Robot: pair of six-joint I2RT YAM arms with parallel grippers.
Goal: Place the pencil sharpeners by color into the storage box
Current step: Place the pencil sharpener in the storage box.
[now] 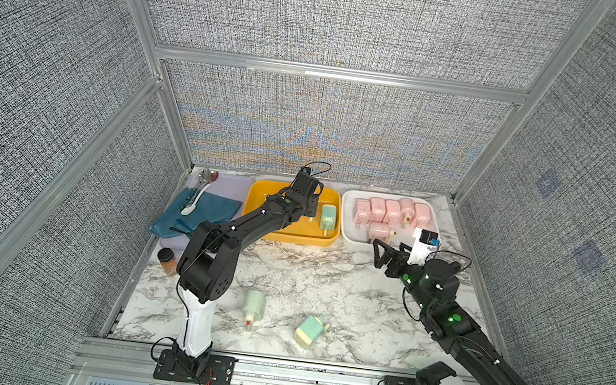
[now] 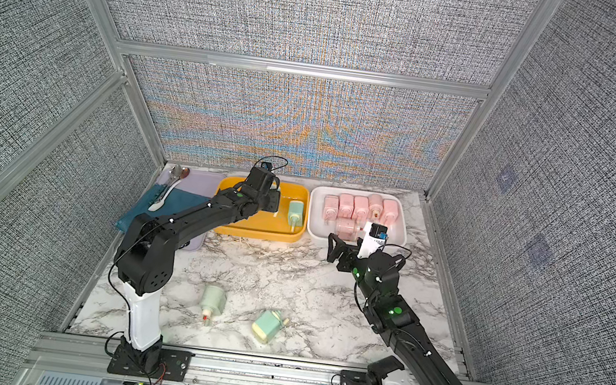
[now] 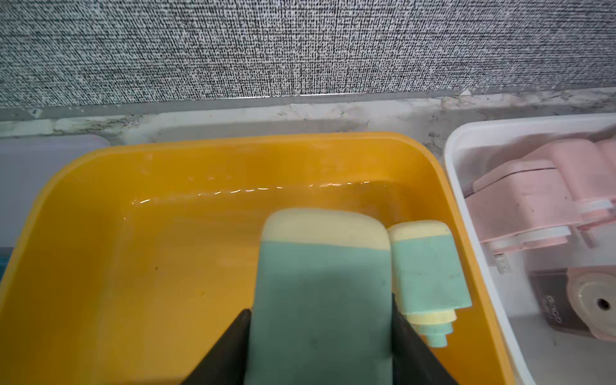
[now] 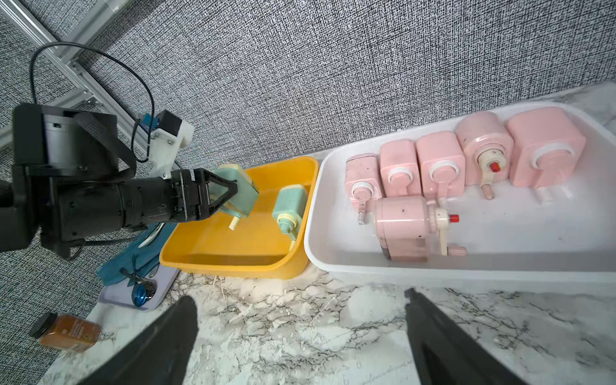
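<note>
The left pincer (image 4: 235,190) is clenched on a green sharpener (image 3: 320,283). Its two black fingers (image 3: 233,346) press on the mint sides, and the cream end of the block points away from the pincer, toward the back wall. In the right wrist view this block hangs tilted over the yellow box (image 1: 300,238), with its cream crank stub pointing down; whether it touches the floor of the box I cannot tell. Just beside the held block, on the side of the left pincer that faces the white box (image 1: 344,216), a second green sharpener (image 1: 328,217) lies on the floor of the yellow box, close to its wall. The right pincer (image 1: 389,245) is released: its jaws stand wide apart and nothing is between them. It hovers over the marble table (image 1: 308,277), and the white box is directly ahead of its fingertips, very near. Inside that box are six pink sharpeners (image 1: 392,210), five in a row along the far wall and one lying on its side, nearest to the right pincer. Well behind both pincers, toward the bases of the arms, a third green sharpener (image 1: 255,306) and a fourth green sharpener (image 1: 309,329) lie on the table. A brown spice jar (image 1: 169,261) stands behind the left pincer, beside its arm.
</note>
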